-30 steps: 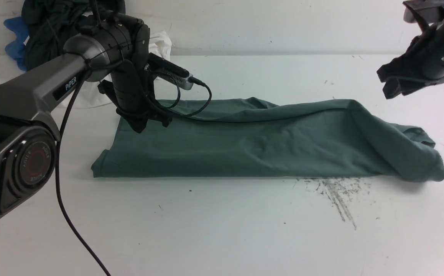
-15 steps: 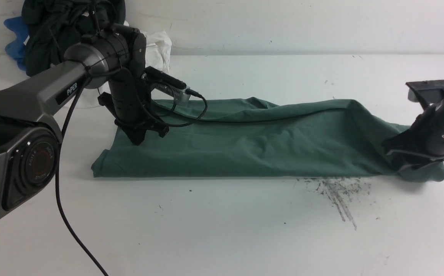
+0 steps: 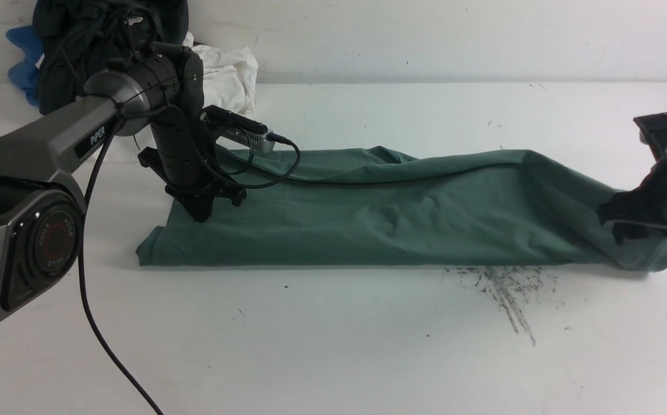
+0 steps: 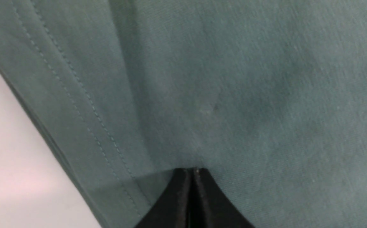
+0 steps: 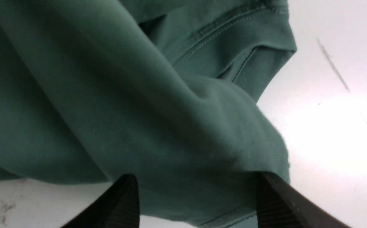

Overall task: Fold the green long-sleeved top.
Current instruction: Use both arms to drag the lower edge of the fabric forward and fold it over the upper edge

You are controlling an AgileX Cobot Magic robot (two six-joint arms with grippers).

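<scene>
Across the middle of the white table [image 3: 333,357]: green long-sleeved top [image 3: 368,213], laid out as a long band from left to right, flat at the left end, bunched and rumpled at the right.

Left gripper [image 3: 200,214] down on the band's left end, about midway between the near and far edges. Fingers pressed tight together, tips against the cloth near a stitched hem [image 4: 85,95]. No fabric is pinched between them.

Right gripper [image 3: 627,231] low at the bunched right end, fingers spread wide to either side of the rumpled cloth, not clamped on it.

Dark scuff marks [image 3: 506,288] on the table just in front of the band, toward its right. Black cable [image 3: 88,300] hanging from the left arm across the near table.

Behind the left end, against the back wall, a heap of other clothes: very dark garment [image 3: 80,46], blue piece [image 3: 22,63] at its left, white garment [image 3: 227,69] at its right. Left arm in the way, so cannot tell whether the white garment touches the top.
</scene>
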